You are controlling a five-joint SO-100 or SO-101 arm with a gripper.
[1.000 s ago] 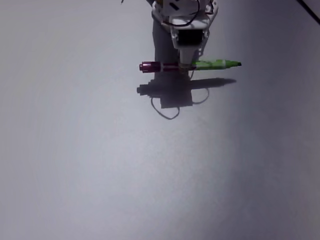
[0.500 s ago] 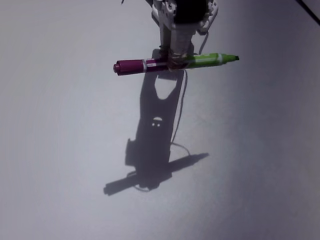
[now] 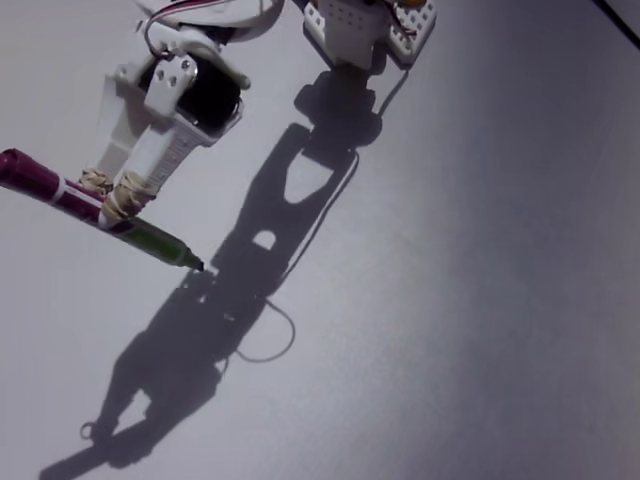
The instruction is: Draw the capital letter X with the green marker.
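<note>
My white gripper (image 3: 112, 197) reaches down from the upper left of the fixed view. It is shut on the green marker (image 3: 150, 238), with rubber bands wrapped round the fingertips. The marker has a dark purple rear end at the left edge and a green front part. It lies slanted, with its dark tip (image 3: 197, 265) pointing down to the right, at or just above the pale drawing surface (image 3: 450, 300). I see no green ink lines on the surface.
The arm's white base (image 3: 360, 25) stands at the top centre. The arm's dark shadow (image 3: 220, 320), with thin curved cable shadows, runs from the base down to the lower left. A dark edge crosses the top right corner.
</note>
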